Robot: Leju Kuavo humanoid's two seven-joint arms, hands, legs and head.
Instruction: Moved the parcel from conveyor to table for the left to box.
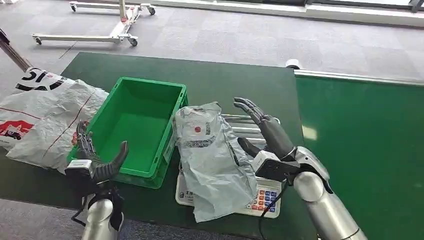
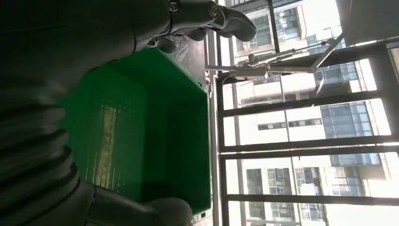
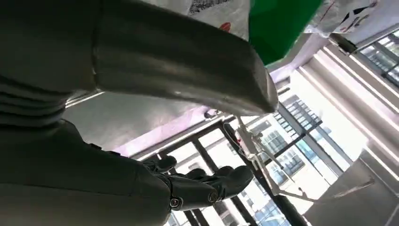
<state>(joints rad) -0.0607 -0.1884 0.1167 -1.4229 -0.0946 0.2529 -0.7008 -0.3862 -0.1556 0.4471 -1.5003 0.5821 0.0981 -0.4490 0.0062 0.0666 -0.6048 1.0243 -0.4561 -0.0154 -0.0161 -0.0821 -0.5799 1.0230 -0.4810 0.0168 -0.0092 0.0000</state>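
A grey parcel (image 1: pixel 214 157) lies crumpled across a white scale (image 1: pixel 260 197) at the lower centre of the head view, on the dark green table (image 1: pixel 235 82). Its upper left edge leans against the right wall of an empty green crate (image 1: pixel 137 127), which stands left of centre. A round red mark shows on the parcel's upper face. The scale's coloured keypad peeks out from under the parcel's lower right corner, and its ribbed metal tray shows just above it.

The right hand (image 1: pixel 262 135) rises from the lower right of the frame and hangs just right of the parcel, fingers spread and released, grasping nothing; the thumb points toward the bag without clearly touching it. In the right wrist view the same hand (image 3: pixel 188 188) shows its thumb and dark fingers apart against window light.

The left hand (image 1: pixel 95 157) sits at the lower left, at the crate's near left corner, fingers up and apart, thumb stretched toward the crate's rim, holding nothing. The left wrist view shows that hand (image 2: pixel 207 16) open over the crate's green interior.

A large white bag (image 1: pixel 45 117) with black and red print lies at the left edge of the table, touching the crate's left wall. The green conveyor (image 1: pixel 365 145) fills the right side of the frame. A white wheeled frame (image 1: pixel 107 22) stands on the grey carpet at the upper left.
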